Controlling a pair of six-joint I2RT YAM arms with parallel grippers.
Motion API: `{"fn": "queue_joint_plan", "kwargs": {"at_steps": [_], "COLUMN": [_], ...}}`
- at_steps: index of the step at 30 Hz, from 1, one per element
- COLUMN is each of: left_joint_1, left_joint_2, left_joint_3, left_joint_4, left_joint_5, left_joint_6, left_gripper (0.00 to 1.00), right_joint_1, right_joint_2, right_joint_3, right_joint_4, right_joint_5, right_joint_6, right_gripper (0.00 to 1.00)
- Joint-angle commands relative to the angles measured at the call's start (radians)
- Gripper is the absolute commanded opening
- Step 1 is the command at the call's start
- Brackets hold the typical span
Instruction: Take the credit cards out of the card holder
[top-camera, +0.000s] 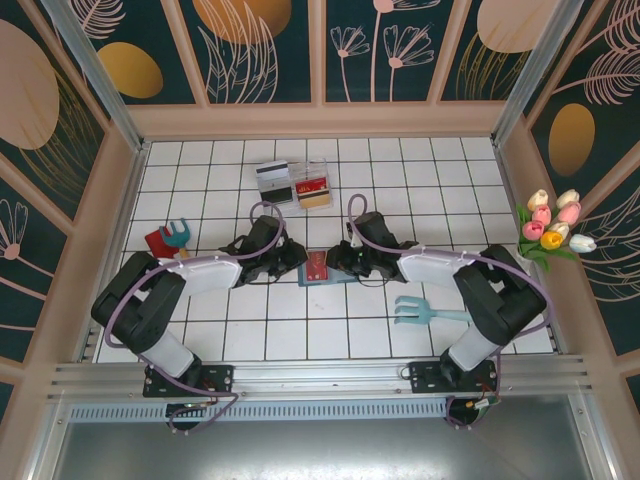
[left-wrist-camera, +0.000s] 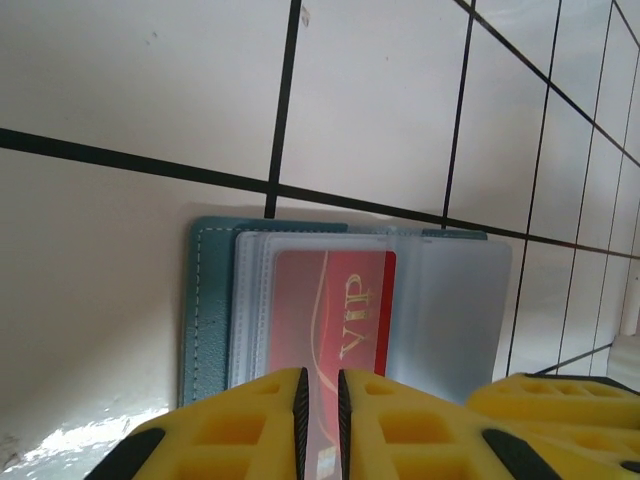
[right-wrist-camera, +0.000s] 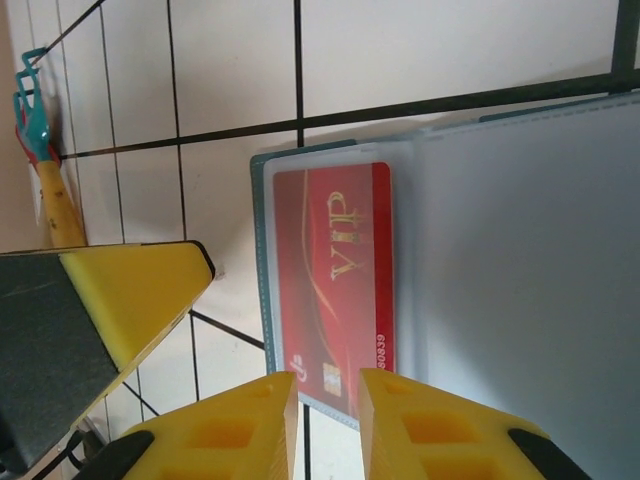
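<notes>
– At the middle of the table (top-camera: 400, 180), entry one: the arms. Pose?
– Listed as a pair: left arm (top-camera: 200, 272) and right arm (top-camera: 440, 268), each stretched low and inward from its base, forearms angled toward each other, tips almost meeting over one item.
– Entry two: left tool (left-wrist-camera: 320, 420). State?
– Yellow fingers (left-wrist-camera: 250, 425) set nearly together, with a thin slit between them. They nip nothing.
– Entry three: right tool (right-wrist-camera: 328, 425).
– Parted by a narrow gap, wider than the left's. Nothing seen clamped in it.
– Entry four: card holder (left-wrist-camera: 205, 310). Location?
– Flat on the table and opened, between the two tools in the top view, with its teal edge and clear sleeves (right-wrist-camera: 520, 300) facing up. It holds one red card (top-camera: 318, 266), marked VIP, sleeved in the left-hand panel.
– Position relative to the tools?
– In each wrist view the red card's short end, the one bearing the chip, lies right at the fingertips and shows through the gap. The rest of the card runs away from the tool.
– Orientation, long axis?
– Holder: spread left to right across the table, crease running near to far. Red card: long axis near to far, slightly tilted, in line with the fingers. The lettering reads along that axis.
</notes>
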Motion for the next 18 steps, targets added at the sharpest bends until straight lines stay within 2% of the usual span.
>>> {"fn": "queue_joint_plan", "kwargs": {"at_steps": [1,7,18], "left_joint_1": [-0.002,-0.003,-0.002], "left_joint_2": [0.027,0.065,0.086], "left_joint_3": [0.021,0.009,0.001], "left_joint_4": [0.031,0.081,0.065], "left_joint_5": [0.040,0.076,0.054], "left_joint_6": [-0.006,-0.023,-0.021], "left_gripper": [0.19,0.18,0.16], "right_joint_1": [0.006,0.010,0.008], "right_joint_2": [0.027,0.069,0.100], "right_joint_3": [0.035,0.054,0.055], "right_joint_4": [0.022,-0.003,0.004], "right_joint_5": [-0.010,0.010,0.004], "right_joint_6": [0.017,0.006,-0.008], "right_gripper": [0.24,0.21,0.19]}}
